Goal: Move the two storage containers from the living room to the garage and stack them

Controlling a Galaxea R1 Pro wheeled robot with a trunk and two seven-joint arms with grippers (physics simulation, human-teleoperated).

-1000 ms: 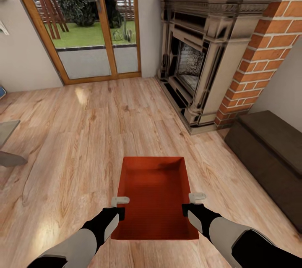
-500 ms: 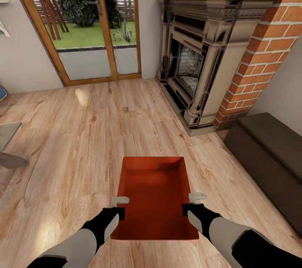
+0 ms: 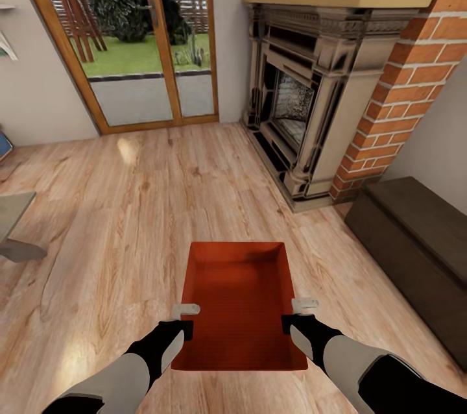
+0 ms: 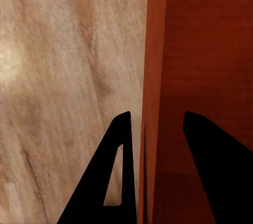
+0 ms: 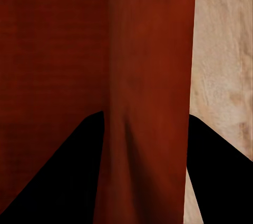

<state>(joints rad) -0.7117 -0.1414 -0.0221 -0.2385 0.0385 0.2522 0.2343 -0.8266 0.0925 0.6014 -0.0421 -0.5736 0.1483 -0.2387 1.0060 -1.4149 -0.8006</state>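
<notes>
One orange-red storage container [image 3: 237, 304] hangs level above the living room's light wood planks [image 3: 149, 206], held between both arms. My left gripper [image 3: 187, 318] is shut on its left wall and my right gripper [image 3: 295, 314] is shut on its right wall. In the left wrist view the container's wall [image 4: 155, 66] runs between the black fingers [image 4: 118, 182] of the left gripper [image 4: 155, 129]. In the right wrist view the wall [image 5: 147, 66] is pinched by the right gripper [image 5: 145, 124]. The garage is out of view.
A red brick fireplace [image 3: 305, 96] stands ahead on the right, with a low dark-brown cabinet [image 3: 415, 232] nearer along the right wall. Glass doors [image 3: 143, 37] to a garden are ahead on the left. A grey furniture edge [image 3: 13, 226] juts in at the far left.
The whole picture has shifted a little, with fireplace and cabinet sliding slightly down and left, so the camera has moved. The container and both grippers keep their place in the view.
</notes>
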